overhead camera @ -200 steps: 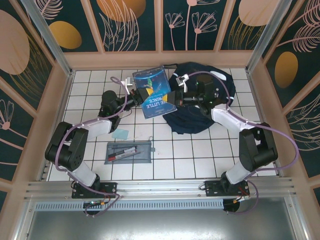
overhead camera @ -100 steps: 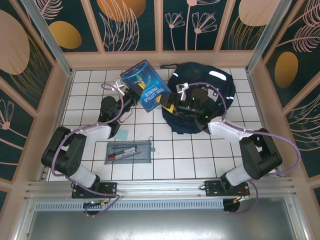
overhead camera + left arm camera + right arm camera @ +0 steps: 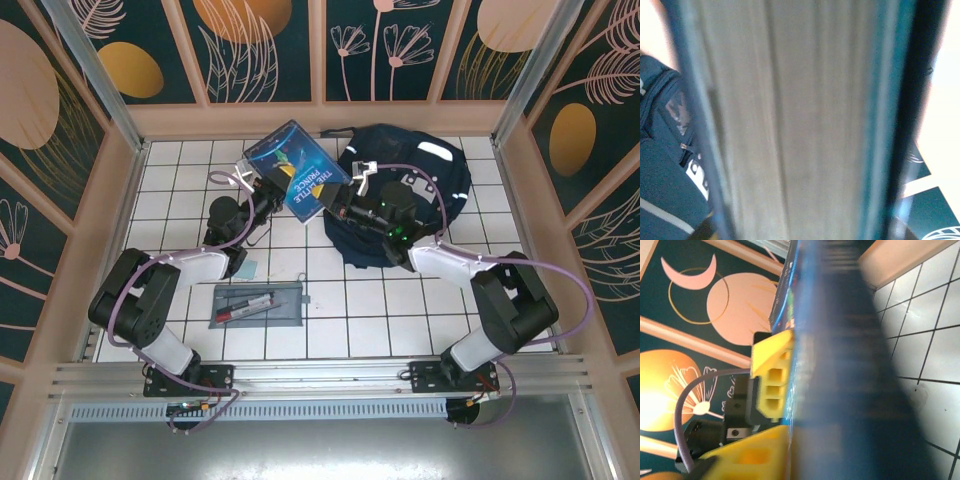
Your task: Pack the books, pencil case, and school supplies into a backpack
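Tabletop (image 3: pixel 372 302): white tiles, and everything sits on it except the one thing up in the air.
Backpack (image 3: pixel 441 176): navy with white stripes, slumped on the tiles right under and behind the right gripper's jaws. It's just beside the lifted book, on the side away from the left gripper's jaws.
Book (image 3: pixel 296 164): dark blue, white title showing, up off the tiles and tilted, and it spans the gap between the two sets of jaws!
Pencil case (image 3: pixel 258 303): flat grey pouch with a red pen and a black pen showing. It's well apart from both sets of jaws, on the near side of the left ones.
Right gripper (image 3: pixel 338 203): jaws pressed together on the book's lower corner, with a yellow finger (image 3: pixel 755 458) flat against the cover.
Left gripper (image 3: pixel 277 181): the book's page edge runs in between the jaws and one yellow finger (image 3: pixel 771 371) lies against the cover. Pinching it or standing just off it? I cannot tell.
School supplies (image 3: pixel 243 268): a small pale blue-green square lies on the tiles between the left jaws and the pencil case, beside the left arm.
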Controlling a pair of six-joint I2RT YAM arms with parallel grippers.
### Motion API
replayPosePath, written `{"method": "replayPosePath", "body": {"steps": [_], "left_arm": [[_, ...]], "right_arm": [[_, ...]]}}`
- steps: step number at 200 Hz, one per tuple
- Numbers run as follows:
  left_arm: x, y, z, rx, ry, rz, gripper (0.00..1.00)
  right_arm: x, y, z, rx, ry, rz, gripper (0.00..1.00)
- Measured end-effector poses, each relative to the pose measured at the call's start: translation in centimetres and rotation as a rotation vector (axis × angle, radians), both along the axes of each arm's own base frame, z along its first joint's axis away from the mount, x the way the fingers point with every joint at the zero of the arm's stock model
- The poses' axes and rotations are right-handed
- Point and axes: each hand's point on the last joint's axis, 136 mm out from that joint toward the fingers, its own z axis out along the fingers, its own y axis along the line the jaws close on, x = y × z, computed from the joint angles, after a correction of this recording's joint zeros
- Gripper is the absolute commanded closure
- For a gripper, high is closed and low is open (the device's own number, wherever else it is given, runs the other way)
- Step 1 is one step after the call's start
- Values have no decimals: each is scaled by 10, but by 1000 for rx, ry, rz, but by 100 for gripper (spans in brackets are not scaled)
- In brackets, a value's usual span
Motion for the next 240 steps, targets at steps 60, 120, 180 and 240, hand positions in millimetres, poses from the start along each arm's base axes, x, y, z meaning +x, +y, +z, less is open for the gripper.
{"method": "replayPosePath", "body": {"steps": [60,120,180,240], "left_arm": [[1,-26,-12,164,-12,-92,1],[58,-54,-43,548,3,-84,20],[91,-110,-158,937,164,-235,40],[80,-116,-207,1121,243,-321,46]], "right_arm": [[19,-55,-8,-107,37,-140,100],[15,-190,33,-252,-36,-512,100],[-9,-272,-16,-369,123,-693,100],[-23,-275,-48,-374,211,-655,100]]}}
